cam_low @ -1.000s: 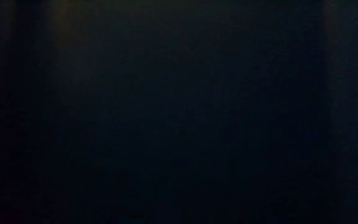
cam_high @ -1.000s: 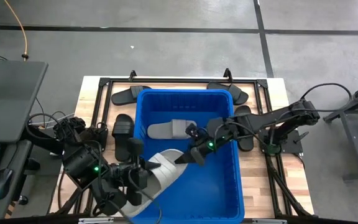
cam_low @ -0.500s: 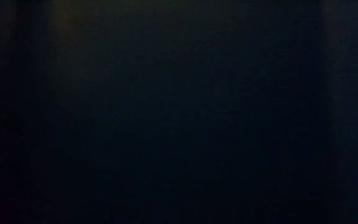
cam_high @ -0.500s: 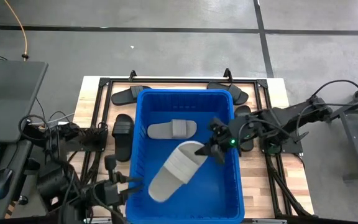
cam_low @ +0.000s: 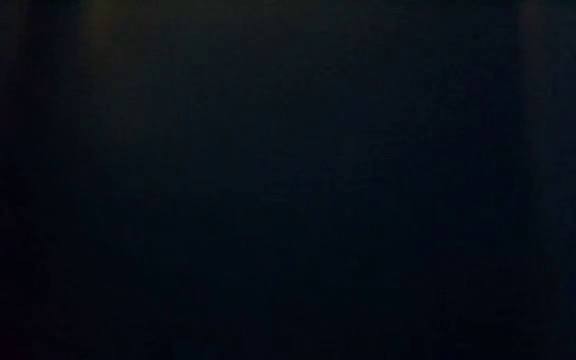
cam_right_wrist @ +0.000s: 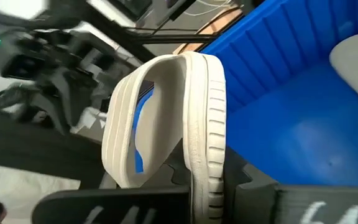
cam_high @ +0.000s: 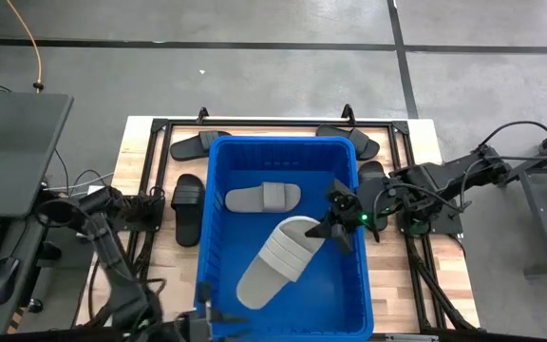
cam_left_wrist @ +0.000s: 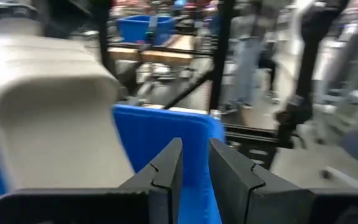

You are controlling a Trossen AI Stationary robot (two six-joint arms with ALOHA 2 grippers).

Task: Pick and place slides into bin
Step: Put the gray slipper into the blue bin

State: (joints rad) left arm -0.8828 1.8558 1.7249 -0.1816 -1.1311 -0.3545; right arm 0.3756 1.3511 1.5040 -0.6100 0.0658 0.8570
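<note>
Right gripper [cam_high: 335, 226]: closed on one end of a white slide [cam_high: 278, 260], holding it inside the bin [cam_high: 364, 285] near the right wall; in the right wrist view the sole edge of the white slide [cam_right_wrist: 191, 143] stands on edge between the dark fingers
Left gripper [cam_left_wrist: 190, 169]: jaws nearly together with a narrow gap and nothing between them; it has let go of the white slide and pulled back to the bin's near-left corner, at the lower edge of the high view
Change over the last second: a second ago both grippers held this slide across the bin's near-left rim; now only the right one does, and the slide has shifted fully inside the blue walls
White slide: lies on a slant over the bin floor, its far end low toward the near-left, its gripped end raised
Grey slide [cam_high: 263, 198]: already resting on the bin floor toward the far side, unmoved
Black slides: one [cam_high: 187, 207] beside the bin's left wall, one [cam_high: 198, 144] and another [cam_high: 361, 142] at the far corners, one [cam_high: 376, 195] by the right wall, all on the table [cam_high: 145, 133]
Low view: dark, shows nothing
Meaning for the task: handover looks complete; releasing the right grip should leave a second slide in the bin, with the black ones left to collect
</note>
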